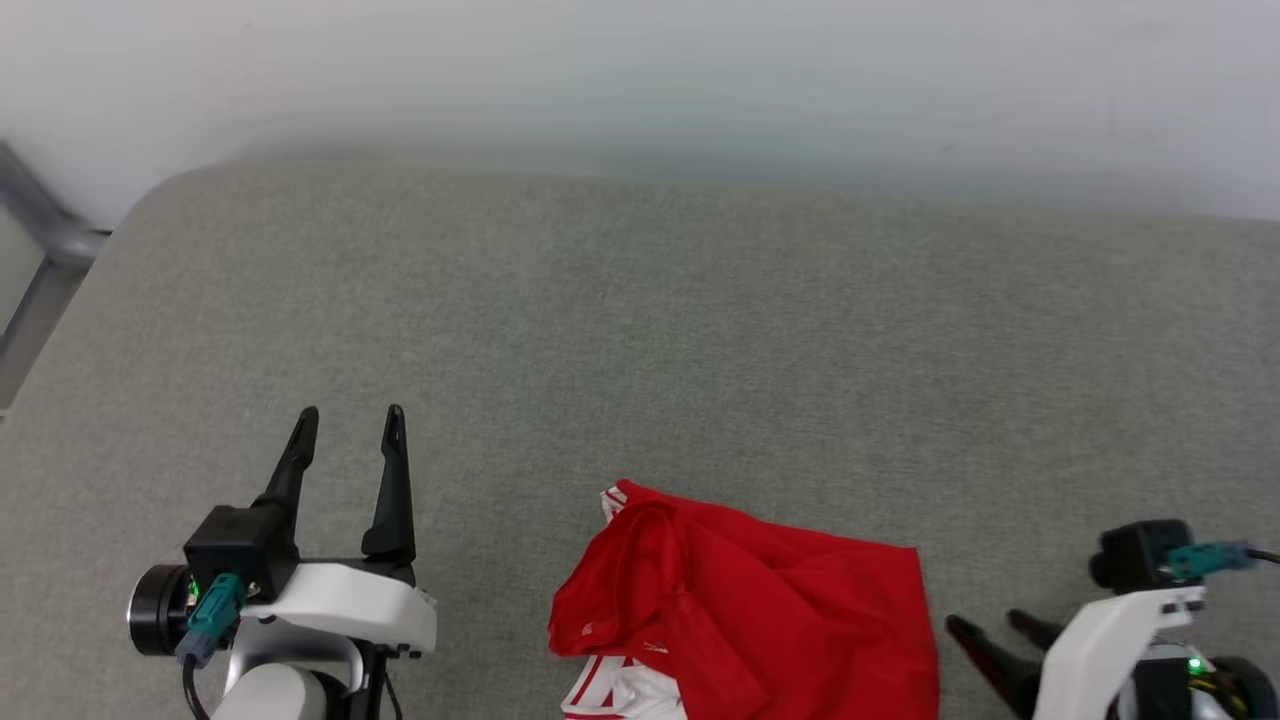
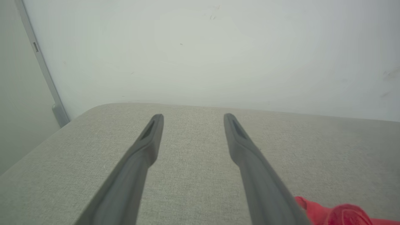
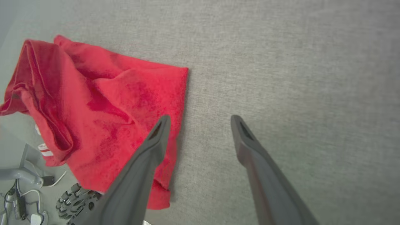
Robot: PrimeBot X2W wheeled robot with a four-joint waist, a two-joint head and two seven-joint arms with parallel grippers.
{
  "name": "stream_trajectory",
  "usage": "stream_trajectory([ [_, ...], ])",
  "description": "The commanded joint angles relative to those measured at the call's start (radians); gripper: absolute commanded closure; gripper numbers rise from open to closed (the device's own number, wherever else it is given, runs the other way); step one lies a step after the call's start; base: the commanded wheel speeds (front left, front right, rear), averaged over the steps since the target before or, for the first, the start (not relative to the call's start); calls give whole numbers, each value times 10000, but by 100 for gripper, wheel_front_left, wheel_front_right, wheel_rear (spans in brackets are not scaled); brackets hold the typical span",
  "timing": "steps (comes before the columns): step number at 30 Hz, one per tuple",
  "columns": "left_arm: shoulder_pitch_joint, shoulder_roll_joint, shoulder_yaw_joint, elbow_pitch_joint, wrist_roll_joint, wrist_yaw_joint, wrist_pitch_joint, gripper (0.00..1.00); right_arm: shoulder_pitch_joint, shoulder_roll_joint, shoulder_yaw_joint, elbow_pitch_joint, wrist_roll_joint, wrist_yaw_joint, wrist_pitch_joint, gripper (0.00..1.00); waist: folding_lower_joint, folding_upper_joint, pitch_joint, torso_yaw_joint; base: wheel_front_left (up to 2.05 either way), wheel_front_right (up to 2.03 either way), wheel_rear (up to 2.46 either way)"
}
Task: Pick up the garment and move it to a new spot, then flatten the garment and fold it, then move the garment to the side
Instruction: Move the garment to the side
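while the left pincer (image 1: 351, 415) and right pincer (image 1: 985, 620) both stand spread and empty, the garment (image 1: 770, 590) lies crumpled on the grey surface (image 1: 700, 330) between them, just beside the right pincer's tips, farther from the left.

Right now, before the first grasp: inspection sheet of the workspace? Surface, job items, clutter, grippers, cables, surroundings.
Surface: grey fabric-covered table, rounded far-left corner.
Job's things: garment, red, crumpled at the near edge and partly hanging over it; white striped trim shows at its near side.
Clutter: nothing seen on the table.
Grippers: left gripper open, over bare table left of the garment; right gripper open, at the garment's right edge. Neither holds anything.
Cables: teal plug with a dark cable on the left wrist, another on the right wrist; loose leads on the floor.
Surroundings: pale wall behind; grey metal post far left; ridged wheel on the floor.
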Motion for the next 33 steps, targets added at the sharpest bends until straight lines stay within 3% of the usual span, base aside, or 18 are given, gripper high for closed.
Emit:
stream_trajectory([
  [1, -152, -109, 100, 22, 109, -76, -48, 0, -213, -24, 258, 169, 143, -5, 187, 0, -2, 0, 292, 270, 0, 0, 0],
  [13, -509, -761, 622, 298, 657, -650, -46, 0, -1022, -258, 1911, 2255, 1154, -8, 1282, 0, -2, 0, 1030, 720, 0, 0, 0],
  [14, -513, -809, 688, 316, 695, -687, -46, 0, -1037, -262, 1952, 2401, 1204, -10, 1291, 7, -2, 0, 1058, 723, 0, 0, 0],
  [15, -518, -852, 738, 339, 755, -711, -46, 0, -1098, -254, 2003, 2509, 1240, -11, 1281, 58, -2, 0, 1078, 714, 0, 0, 0],
  [16, -519, -895, 782, 363, 790, -743, -46, 0, -1180, -269, 2054, 2569, 1265, -11, 1207, 100, -2, 0, 1091, 695, 0, 0, 0],
  [26, -228, -1006, 1151, 572, 1121, -1050, -45, 0, -2079, -873, 2230, 1803, 1132, -10, 211, 100, -2, 0, 469, 150, 0, 0, 0],
  [33, 103, -1014, 1344, 358, 1280, -1107, -38, 0, -2568, -1669, 2319, 528, 155, -10, 90, 100, -2, 0, 150, -863, 0, 0, 0],
])
